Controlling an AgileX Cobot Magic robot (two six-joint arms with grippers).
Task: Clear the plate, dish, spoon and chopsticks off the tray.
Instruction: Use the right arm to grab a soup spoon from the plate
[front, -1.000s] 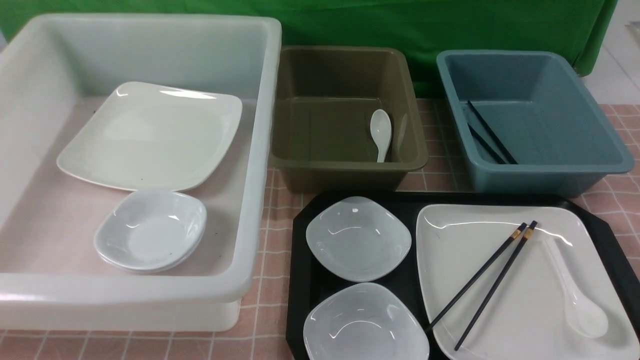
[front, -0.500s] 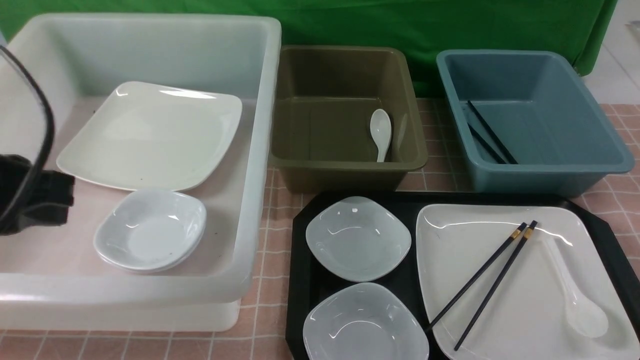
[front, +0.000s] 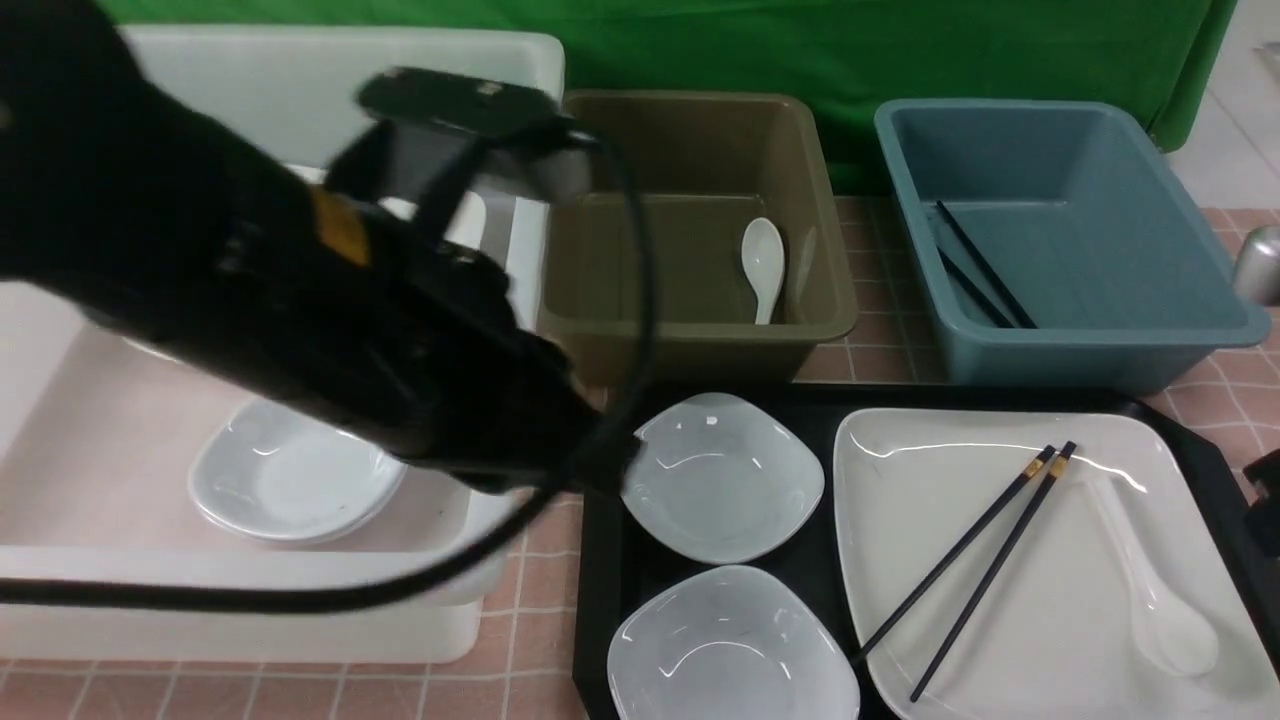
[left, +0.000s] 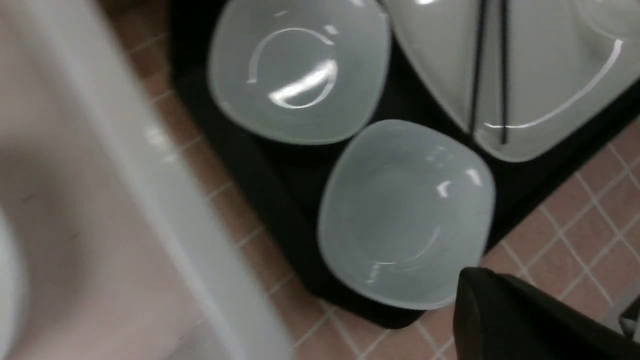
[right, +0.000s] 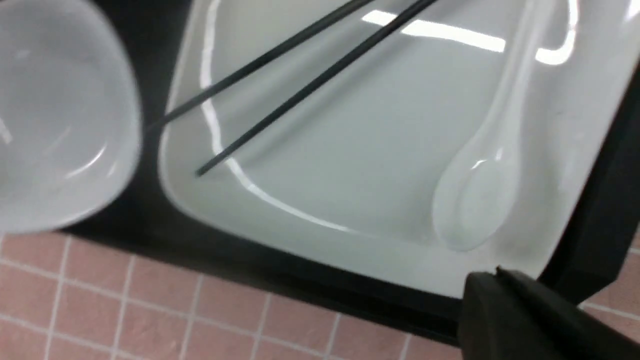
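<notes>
Left gripper (front: 596, 458) newly arrives at the tray's (front: 597, 590) far left corner, right gripper (right: 496, 286) at its right edge; both are closed and empty, nothing cleared yet.

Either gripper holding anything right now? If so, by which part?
Nothing is held: the left gripper and right gripper are both shut and empty. The chopsticks and spoon lie loose on the plate.

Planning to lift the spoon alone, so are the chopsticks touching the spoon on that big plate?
Apart. The front view shows bare plate between the chopsticks and the spoon; the right wrist view shows the same gap.
</notes>
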